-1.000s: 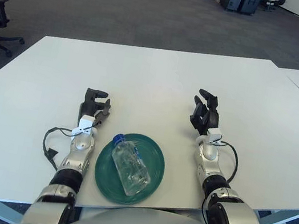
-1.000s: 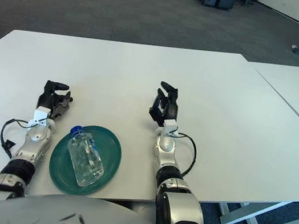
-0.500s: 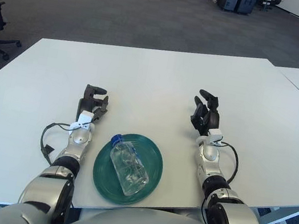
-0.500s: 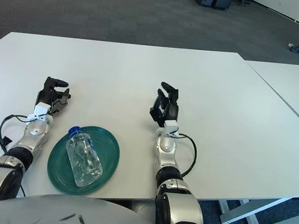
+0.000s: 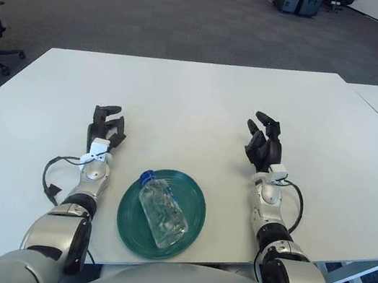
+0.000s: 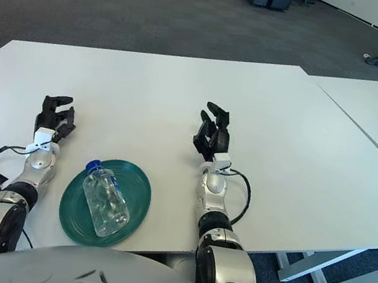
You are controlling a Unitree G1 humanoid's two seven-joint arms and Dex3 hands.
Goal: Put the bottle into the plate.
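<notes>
We see the bottle (image 5: 162, 210) lying on its side inside the green plate (image 5: 197, 193), at the near edge of the white table (image 5: 196, 99); its blue cap (image 5: 146, 176) points far and a little left, its base near and a little right, so the long axis runs near-to-far with a slight slant; the whole body sits within the plate's rim, and by our judgement the task's placing is already met.

Our left hand (image 5: 104, 126) shows just left of the plate and a little farther away, apart from both plate and bottle, its fingers loosely curled and holding nothing; the bottle lies to its right and nearer to us. Our right hand (image 5: 263, 146) shows to the right of the plate, clearly farther off from it than the left hand is, fingers spread and raised, also holding nothing; the bottle lies to its left and nearer.

The left hand is therefore the nearer one; should any correction be needed, we would expect it to reach right and back toward the cap end; neither hand touches the bottle now.
</notes>
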